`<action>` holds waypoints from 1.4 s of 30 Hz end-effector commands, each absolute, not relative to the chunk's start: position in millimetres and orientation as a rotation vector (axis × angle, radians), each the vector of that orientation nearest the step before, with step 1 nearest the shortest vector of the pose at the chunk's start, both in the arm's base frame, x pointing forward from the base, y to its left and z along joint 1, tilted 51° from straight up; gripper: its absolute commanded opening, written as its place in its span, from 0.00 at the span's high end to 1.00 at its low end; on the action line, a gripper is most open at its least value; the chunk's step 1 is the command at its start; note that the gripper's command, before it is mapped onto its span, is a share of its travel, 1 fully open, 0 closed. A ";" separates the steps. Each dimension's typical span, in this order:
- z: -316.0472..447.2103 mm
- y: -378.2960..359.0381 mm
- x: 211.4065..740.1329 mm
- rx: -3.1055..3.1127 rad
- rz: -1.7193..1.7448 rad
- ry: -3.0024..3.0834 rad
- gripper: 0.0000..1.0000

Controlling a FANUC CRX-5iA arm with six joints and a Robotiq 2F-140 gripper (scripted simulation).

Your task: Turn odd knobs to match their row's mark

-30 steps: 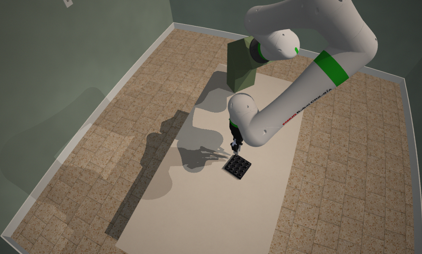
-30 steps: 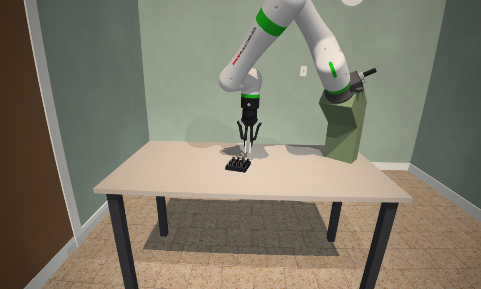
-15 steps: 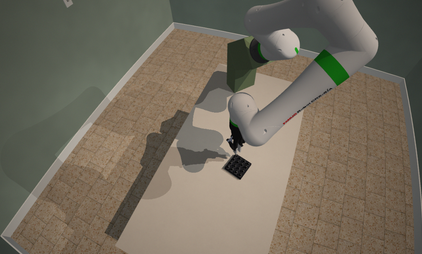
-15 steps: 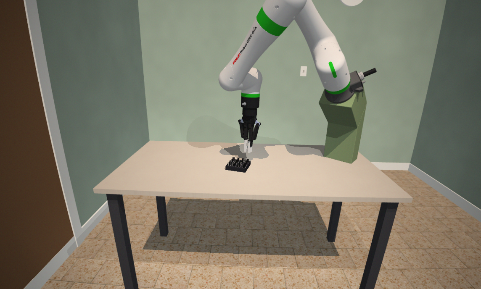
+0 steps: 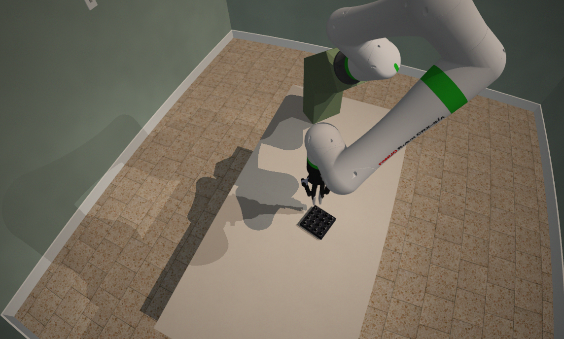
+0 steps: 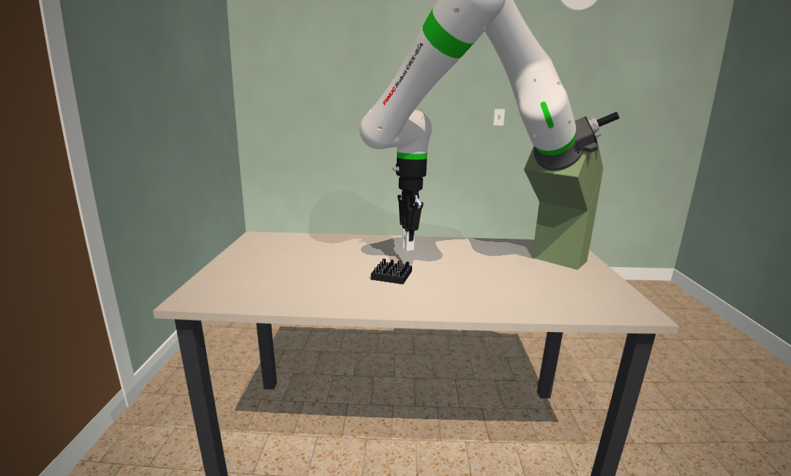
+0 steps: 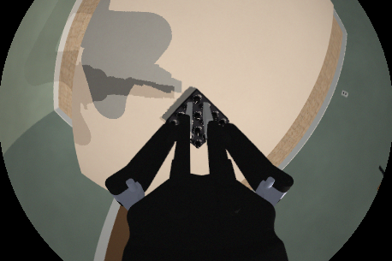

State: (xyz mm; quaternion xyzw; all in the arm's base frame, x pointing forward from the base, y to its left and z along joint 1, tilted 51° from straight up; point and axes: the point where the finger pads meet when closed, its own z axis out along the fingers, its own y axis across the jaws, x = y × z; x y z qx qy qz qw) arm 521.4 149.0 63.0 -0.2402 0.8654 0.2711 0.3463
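Note:
The black knob box stands on its feet near the middle of the beige table. Its knobs are too small for me to read their lines. My gripper points straight down and hangs a short way above the box's far edge, clear of the knobs. Its fingers are nearly together with a narrow gap and hold nothing. In the wrist view the box shows through that gap, with one corner pointing away from me.
The arm's green pedestal stands at the table's far end. The arm's elbow hangs over the table behind the box. Tiled floor surrounds the table.

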 end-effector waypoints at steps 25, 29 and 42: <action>64.8 146.9 520.0 -0.120 0.900 2.425 0.88; 64.8 146.9 520.0 -0.120 0.900 2.425 0.88; 64.8 146.9 520.0 -0.120 0.900 2.425 0.88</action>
